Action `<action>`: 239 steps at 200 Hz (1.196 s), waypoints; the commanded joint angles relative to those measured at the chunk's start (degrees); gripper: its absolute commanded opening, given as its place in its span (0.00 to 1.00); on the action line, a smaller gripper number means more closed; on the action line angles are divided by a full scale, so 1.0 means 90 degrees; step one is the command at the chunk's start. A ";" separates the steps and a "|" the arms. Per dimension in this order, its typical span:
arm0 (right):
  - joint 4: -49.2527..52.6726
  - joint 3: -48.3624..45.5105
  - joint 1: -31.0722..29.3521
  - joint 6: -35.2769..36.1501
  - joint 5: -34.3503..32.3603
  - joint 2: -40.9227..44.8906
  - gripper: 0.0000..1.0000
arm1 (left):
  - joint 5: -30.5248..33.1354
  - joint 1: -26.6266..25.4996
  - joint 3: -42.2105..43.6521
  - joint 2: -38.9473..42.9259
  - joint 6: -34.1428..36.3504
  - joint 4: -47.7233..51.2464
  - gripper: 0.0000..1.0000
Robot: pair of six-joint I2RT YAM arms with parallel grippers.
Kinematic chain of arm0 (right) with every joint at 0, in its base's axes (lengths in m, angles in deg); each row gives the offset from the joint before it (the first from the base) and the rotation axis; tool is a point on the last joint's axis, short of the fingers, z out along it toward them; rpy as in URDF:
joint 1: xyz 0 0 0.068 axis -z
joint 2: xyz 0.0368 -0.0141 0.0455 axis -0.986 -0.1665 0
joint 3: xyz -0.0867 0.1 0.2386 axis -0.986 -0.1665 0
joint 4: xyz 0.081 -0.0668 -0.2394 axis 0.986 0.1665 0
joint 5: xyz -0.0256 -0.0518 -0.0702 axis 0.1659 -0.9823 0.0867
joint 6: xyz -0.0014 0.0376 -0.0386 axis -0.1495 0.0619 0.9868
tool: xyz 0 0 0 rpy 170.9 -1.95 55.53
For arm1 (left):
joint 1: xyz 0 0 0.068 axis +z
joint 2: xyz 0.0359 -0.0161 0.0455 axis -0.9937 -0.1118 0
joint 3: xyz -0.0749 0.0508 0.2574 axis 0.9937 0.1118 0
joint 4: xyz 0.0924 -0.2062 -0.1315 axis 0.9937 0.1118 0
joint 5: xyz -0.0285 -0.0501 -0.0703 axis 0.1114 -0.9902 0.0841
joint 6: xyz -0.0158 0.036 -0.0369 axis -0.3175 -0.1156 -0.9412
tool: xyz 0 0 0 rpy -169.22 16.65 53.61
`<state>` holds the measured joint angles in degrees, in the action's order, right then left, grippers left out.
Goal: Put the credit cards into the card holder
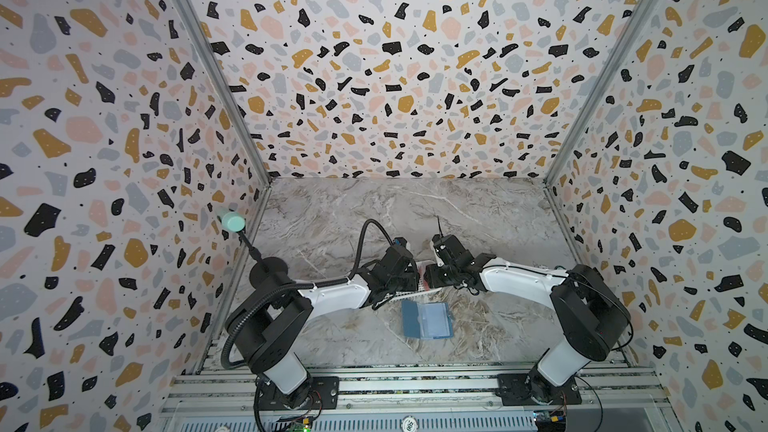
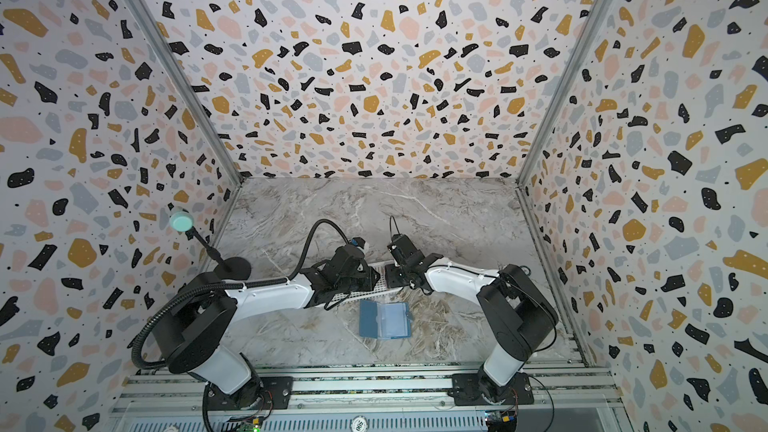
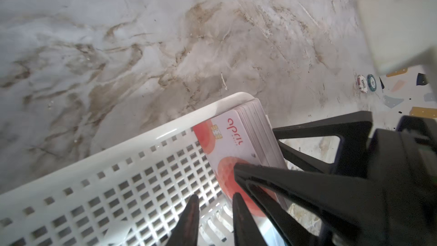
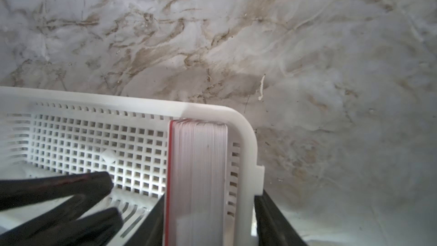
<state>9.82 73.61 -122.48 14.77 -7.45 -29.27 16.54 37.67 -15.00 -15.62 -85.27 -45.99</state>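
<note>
Credit cards [image 3: 227,143] are standing on edge, stacked in an end corner of the white basket [image 3: 146,139], mid-worktop [image 1: 353,218]. My right fingers [image 4: 151,223] straddle the stack and the basket wall; pinching or not, I can't tell. Left fingers [image 3: 191,218] hang slightly spread inside the basket, empty. Card holder [image 1: 428,320] lies open toward the worktop's front edge.
</note>
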 commanded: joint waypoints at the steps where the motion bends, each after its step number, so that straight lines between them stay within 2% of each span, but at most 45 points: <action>1: 0.0134 0.0260 -0.0077 -0.0099 -0.0170 0.0016 0.56 | -0.0009 0.0034 0.0108 -0.0028 -0.0092 -0.0113 0.27; 24: 0.0179 0.0243 -0.0102 -0.0082 -0.0301 0.0076 0.62 | -0.0005 0.0033 0.0183 -0.0037 -0.0144 -0.0141 0.24; 79: 0.0490 0.0333 -0.0188 0.0083 -0.0656 0.0246 0.69 | -0.0093 0.0035 0.0273 -0.0345 -0.0266 -0.0404 0.20; 239: 0.0726 0.0715 -0.0268 0.0240 -0.0915 -0.0287 0.71 | -0.0357 0.0050 0.0079 -0.0981 -0.0307 -0.0685 0.21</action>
<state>14.23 78.03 -124.49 16.54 -14.18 -31.19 13.83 37.84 -13.61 -22.90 -87.95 -52.13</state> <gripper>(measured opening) 0.707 0.207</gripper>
